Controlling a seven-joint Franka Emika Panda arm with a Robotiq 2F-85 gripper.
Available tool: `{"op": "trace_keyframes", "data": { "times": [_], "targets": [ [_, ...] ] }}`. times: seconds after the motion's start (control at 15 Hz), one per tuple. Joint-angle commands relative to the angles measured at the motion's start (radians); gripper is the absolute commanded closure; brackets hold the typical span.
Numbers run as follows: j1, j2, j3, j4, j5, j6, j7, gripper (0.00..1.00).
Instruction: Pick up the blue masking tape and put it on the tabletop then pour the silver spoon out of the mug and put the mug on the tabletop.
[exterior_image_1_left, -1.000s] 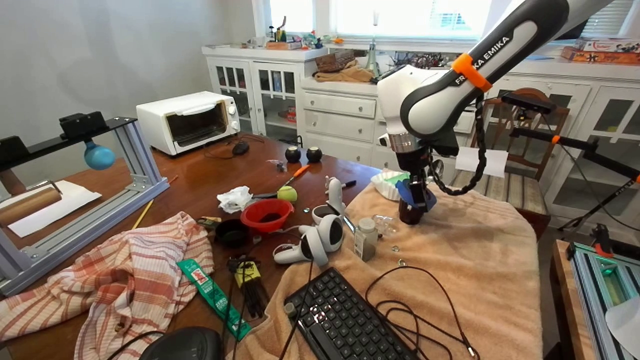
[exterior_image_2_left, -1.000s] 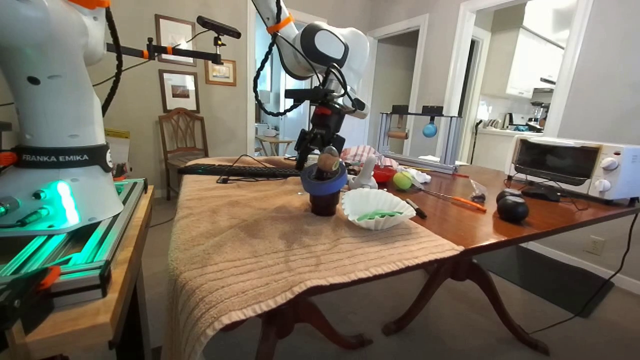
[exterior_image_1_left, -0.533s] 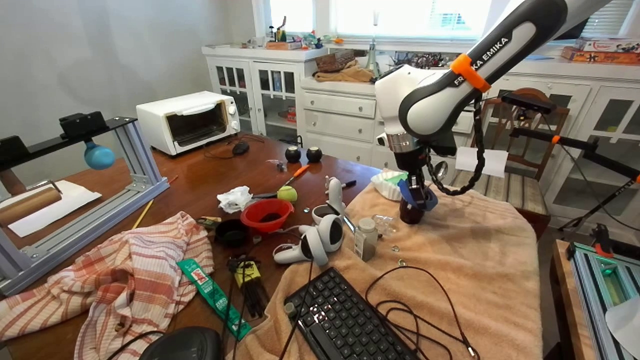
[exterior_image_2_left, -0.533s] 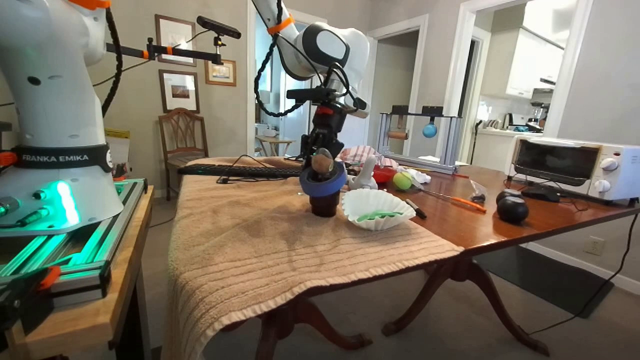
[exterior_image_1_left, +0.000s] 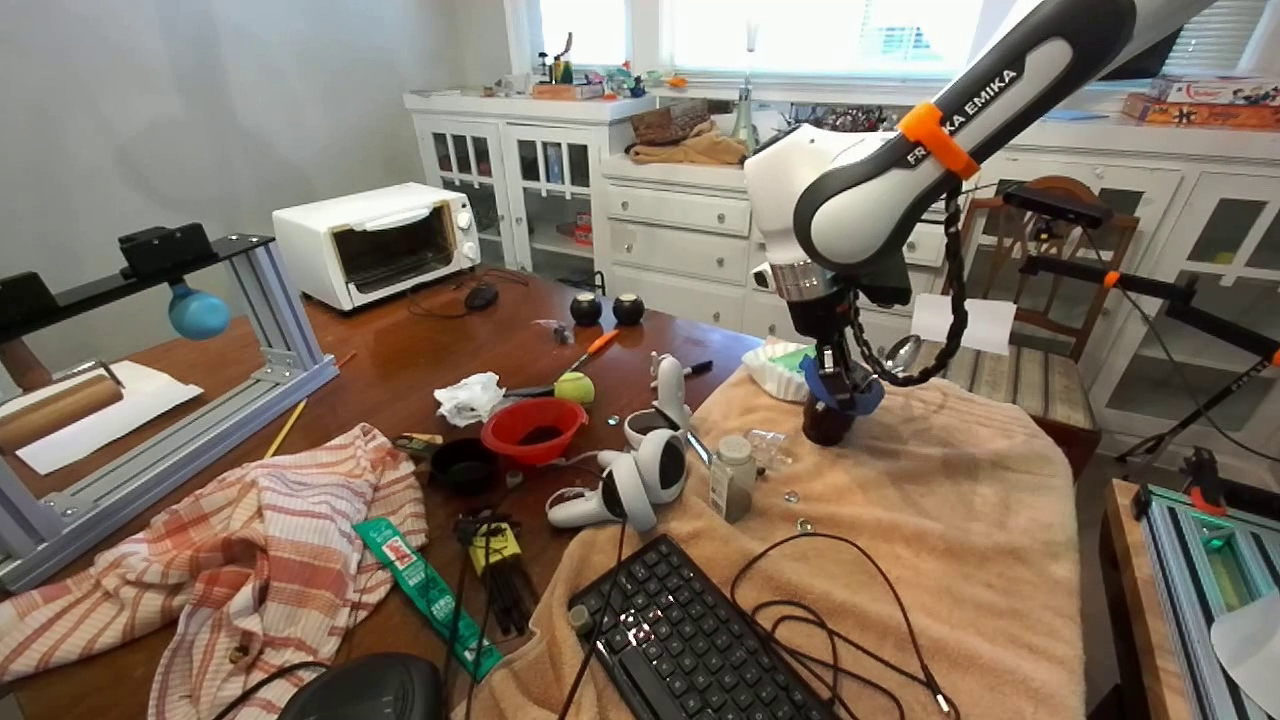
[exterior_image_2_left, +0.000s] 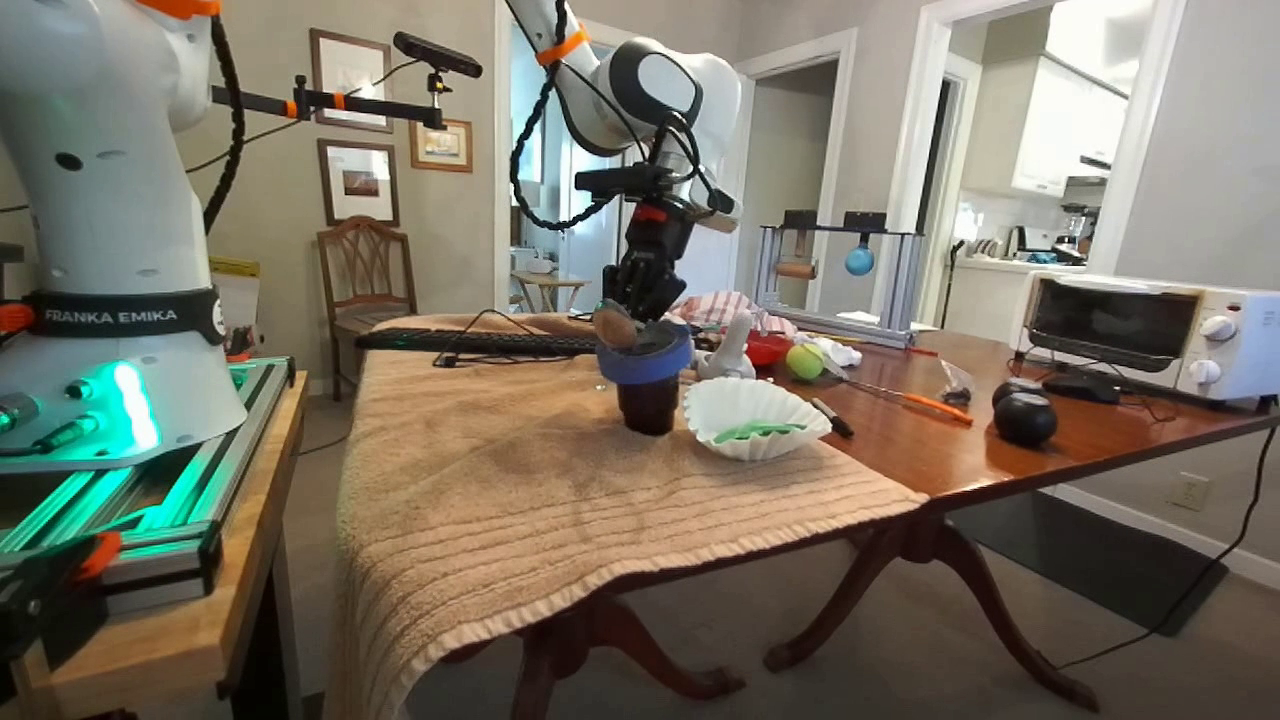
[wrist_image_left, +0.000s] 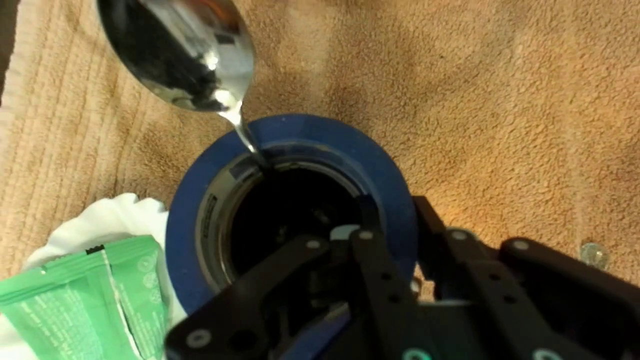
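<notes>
The mug (exterior_image_2_left: 648, 408), small and dark, stands on a peach cloth that covers part of the tabletop (exterior_image_1_left: 520, 350). At its top is the blue masking tape (exterior_image_2_left: 645, 368), a ring; whether it rests on the rim or sits around it I cannot tell. In the wrist view my gripper (wrist_image_left: 397, 215) is shut on the tape's wall, one finger inside the ring and the other against its outer side. The silver spoon (wrist_image_left: 185, 55) leans out through the ring, bowl up, its handle end hidden in the dark mug.
Beside the mug lies a white fluted paper filter (exterior_image_2_left: 755, 440) holding a green packet (wrist_image_left: 90, 300). A glass jar (exterior_image_1_left: 733, 480), white controllers (exterior_image_1_left: 640, 480) and a black keyboard (exterior_image_1_left: 690, 640) with loose cables are on the near side. The cloth (exterior_image_2_left: 500, 480) hangs over the table edge.
My fingers have come together on the tape's wall. The spoon's bowl has swung around the rim, leftward in an exterior view, and the tape and mug have shifted slightly.
</notes>
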Motion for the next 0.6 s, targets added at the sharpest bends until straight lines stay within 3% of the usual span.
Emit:
{"op": "trace_keyframes", "data": {
  "times": [0.0, 0.4, 0.53],
  "targets": [
    [0.030, -0.039, -0.007, 0.028, -0.066, -0.151, 0.095, 0.95],
    [0.056, -0.049, 0.010, 0.122, -0.125, -0.453, 0.152, 0.95],
    [0.063, -0.067, 0.017, 0.134, -0.151, -0.500, 0.147, 0.95]
  ]
}}
